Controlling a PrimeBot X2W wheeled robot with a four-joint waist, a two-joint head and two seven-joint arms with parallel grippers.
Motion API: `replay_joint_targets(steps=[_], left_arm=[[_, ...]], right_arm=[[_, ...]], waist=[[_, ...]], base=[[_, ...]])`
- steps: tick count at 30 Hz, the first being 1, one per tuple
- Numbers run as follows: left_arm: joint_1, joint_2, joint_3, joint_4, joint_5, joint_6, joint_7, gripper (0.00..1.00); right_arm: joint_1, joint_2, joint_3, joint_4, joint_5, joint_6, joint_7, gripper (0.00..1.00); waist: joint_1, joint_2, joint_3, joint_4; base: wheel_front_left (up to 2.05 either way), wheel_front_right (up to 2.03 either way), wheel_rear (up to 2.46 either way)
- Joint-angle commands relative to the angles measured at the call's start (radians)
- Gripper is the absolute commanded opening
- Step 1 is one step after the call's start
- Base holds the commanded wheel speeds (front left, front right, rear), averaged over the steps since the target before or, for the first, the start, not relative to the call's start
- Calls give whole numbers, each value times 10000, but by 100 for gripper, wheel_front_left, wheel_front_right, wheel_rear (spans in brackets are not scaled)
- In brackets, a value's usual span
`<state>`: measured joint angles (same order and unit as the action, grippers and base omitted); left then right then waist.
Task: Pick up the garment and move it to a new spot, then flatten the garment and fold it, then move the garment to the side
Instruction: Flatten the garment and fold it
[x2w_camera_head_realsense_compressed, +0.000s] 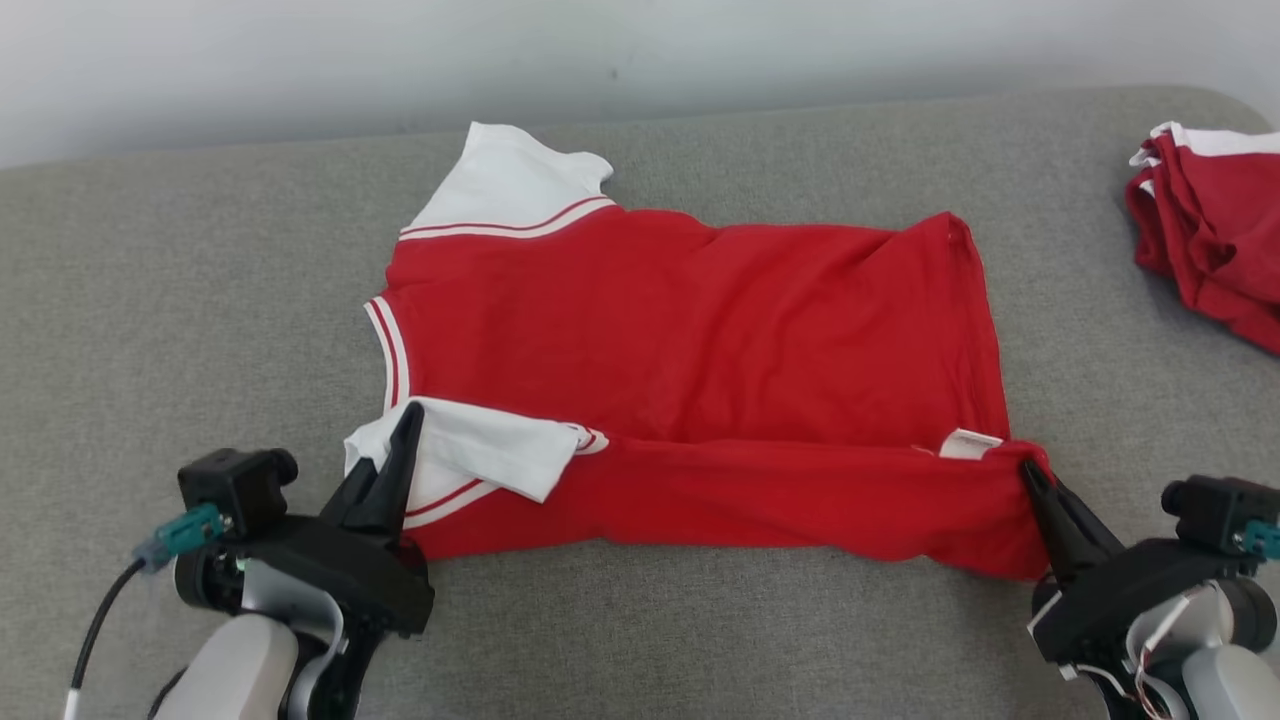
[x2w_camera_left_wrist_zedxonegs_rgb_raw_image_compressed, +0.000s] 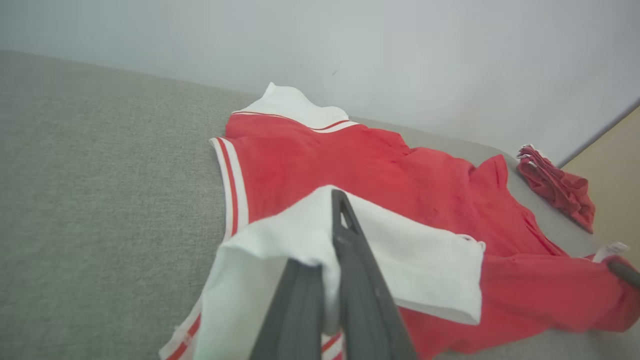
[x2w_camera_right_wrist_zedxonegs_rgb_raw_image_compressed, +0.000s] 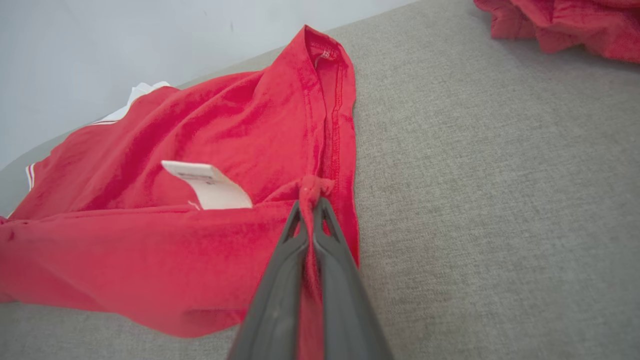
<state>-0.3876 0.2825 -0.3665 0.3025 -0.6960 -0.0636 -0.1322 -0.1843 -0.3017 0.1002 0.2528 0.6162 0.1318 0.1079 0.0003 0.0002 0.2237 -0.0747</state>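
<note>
Grippers are pinching a red shirt's (x2w_camera_head_realsense_compressed: 690, 330) near edge on a grey cushion (x2w_camera_head_realsense_compressed: 150, 300).
At 8 o'clock in the head view the left gripper (x2w_camera_head_realsense_compressed: 410, 412) is clamping the white sleeve (x2w_camera_head_realsense_compressed: 480, 455); its wrist view is showing cloth wrapping one finger (x2w_camera_left_wrist_zedxonegs_rgb_raw_image_compressed: 350, 270). At 4 o'clock the right gripper (x2w_camera_head_realsense_compressed: 1030, 472) is squeezing the hem corner (x2w_camera_right_wrist_zedxonegs_rgb_raw_image_compressed: 315, 186); its wrist view is revealing bunched fabric and a white label (x2w_camera_right_wrist_zedxonegs_rgb_raw_image_compressed: 207, 185). Another red pile (x2w_camera_head_realsense_compressed: 1210, 240) is sitting at 2 o'clock.

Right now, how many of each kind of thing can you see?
Red-and-white shirt: 1
Bunched red clothes pile: 1
White label: 1
Pairs of robot fingers: 2, the left fingers and right fingers, both pinching the shirt
Total: 5
</note>
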Motion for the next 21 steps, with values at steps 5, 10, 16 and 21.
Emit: replay_joint_targets(steps=[5, 10, 16, 21], left_arm=[[-722, -145, -100, 1092, 253, -164, -496, 100], [-525, -98, 75, 1440, 239, -240, -987, 100], [575, 135, 279, 1029, 300, -101, -1192, 100], [1252, 190, 260, 909, 286, 20, -1238, 100]], right_arm=[[-628, -70, 298, 856, 92, -22, -607, 100], [-506, -301, 521, 1213, 182, -22, -1121, 100], [6, -597, 768, 1029, 226, -22, -1341, 100], [383, -631, 807, 923, 241, -22, -1281, 100]], waist=[[-3, -2, 48, -25], [-3, -2, -186, 30], [-3, -2, -291, 82], [-3, -2, -280, 117]], base=[[0, 0, 0], [0, 0, 0], [0, 0, 0], [0, 0, 0]])
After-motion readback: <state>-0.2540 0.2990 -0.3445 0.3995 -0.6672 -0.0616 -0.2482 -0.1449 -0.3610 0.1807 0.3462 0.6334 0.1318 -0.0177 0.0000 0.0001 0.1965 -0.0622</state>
